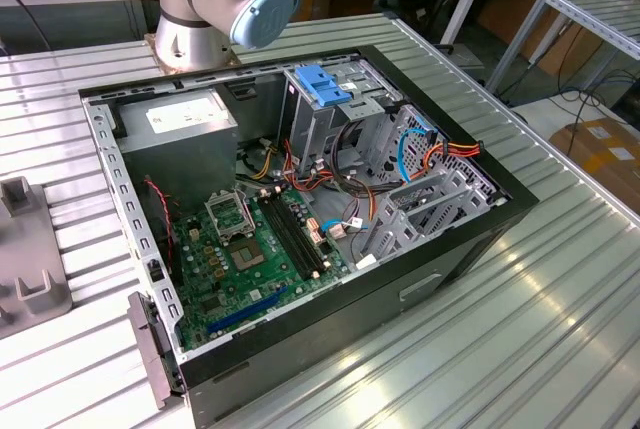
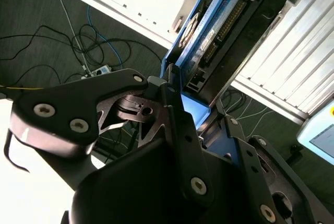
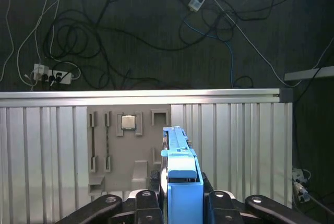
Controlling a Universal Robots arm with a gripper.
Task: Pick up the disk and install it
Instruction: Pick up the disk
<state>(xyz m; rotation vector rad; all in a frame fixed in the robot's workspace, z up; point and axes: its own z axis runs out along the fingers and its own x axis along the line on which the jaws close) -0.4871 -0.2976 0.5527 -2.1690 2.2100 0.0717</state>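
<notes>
Gripper (image 3: pixel 181 199) is clamped on the disk (image 3: pixel 179 153): fingers (image 3: pixel 147 201) are closed vs. its blue rails in both wrist views, w/ the disk held edge-on over the ribbed metal table (image 3: pixel 47 151), near a grey fixture tray (image 3: pixel 133 151) w/ a CPU (image 3: pixel 129 122). In the exterior view the PC case (image 1: pixel 470 239) lies open.

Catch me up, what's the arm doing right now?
The arm's gripper has its jaws closed on the disk, held edge-on over the ribbed metal table near a grey parts fixture. The open computer case sits on the table, and the disk is not yet installed in it.
</notes>
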